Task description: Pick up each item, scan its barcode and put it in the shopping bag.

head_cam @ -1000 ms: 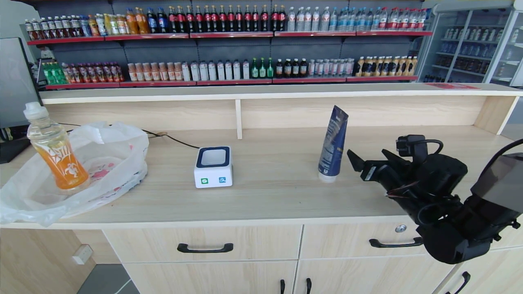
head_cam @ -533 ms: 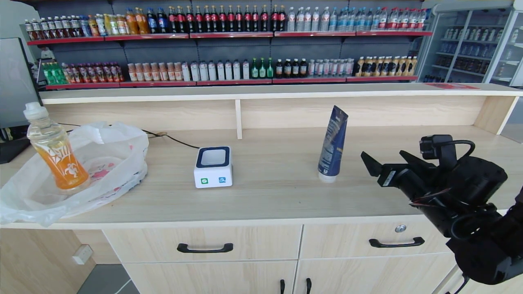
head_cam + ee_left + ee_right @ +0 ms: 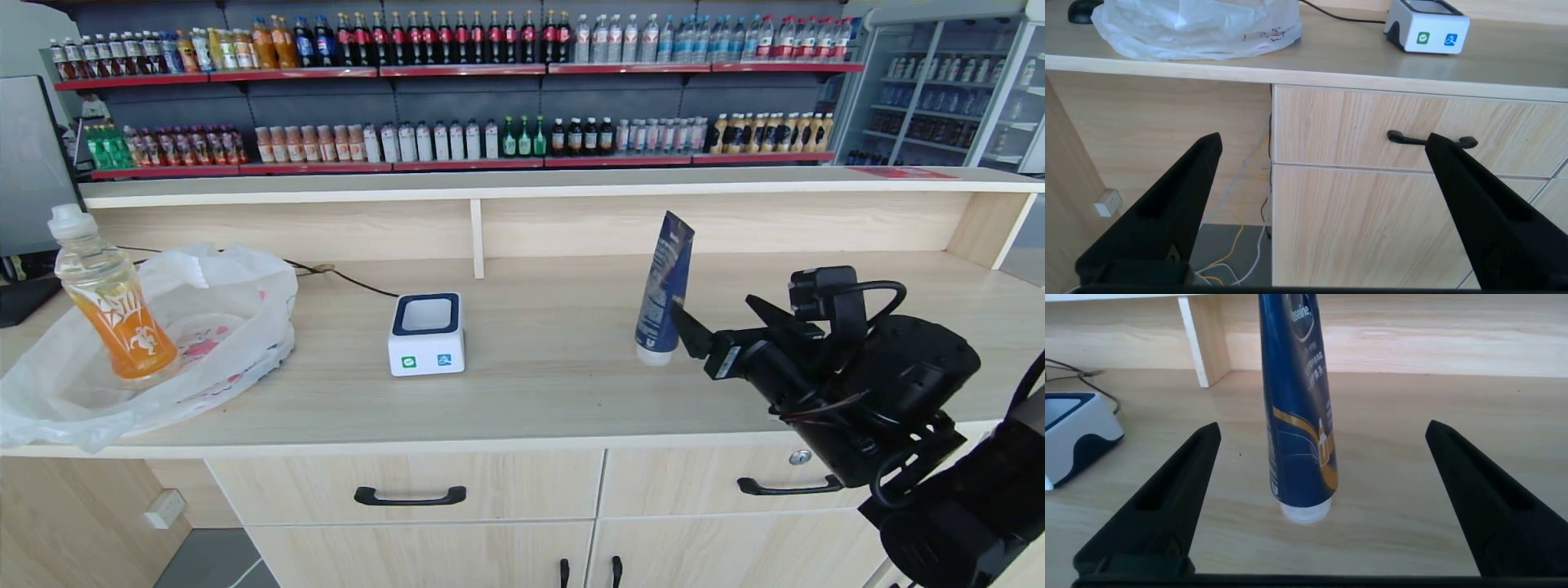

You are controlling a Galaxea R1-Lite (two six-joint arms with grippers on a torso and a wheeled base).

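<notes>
We're on the blue tube (image 3: 665, 286) now. It stands upright on its cap on the right half of the wooden counter (image 3: 539, 400), well apart from the barcode scanner (image 3: 426, 333). The right gripper (image 3: 712, 310) hangs just beside it, fingers spread wide and nothing between them yet. In the right wrist view the tube (image 3: 1300, 416) sits almost centred in the gap, a little farther in than the tips.

So by our reading this is the approach to the pick, and the scan and bagging are yet to come. Next up, the gripper needs to ease forward until the fingers flank the tube's body, then close gently. It's a tall, narrow thing on a small cap, and a nudge from one finger could tip it.

The left gripper (image 3: 1323, 139) sits low in front of the cabinet drawers, spread wide and holding nothing.

Over on the left lies the shopping bag (image 3: 220, 327), crumpled white plastic, with an orange drink bottle (image 3: 110, 302) upright on it. Whether the bottle is inside the bag's mouth or just on the plastic, we can't tell. A black cable (image 3: 343, 276) trails behind the scanner.

Around us is a shop: a raised ledge behind the counter, red shelves (image 3: 457, 72) packed with bottled drinks, and a glass-door fridge (image 3: 939, 90) far right.
</notes>
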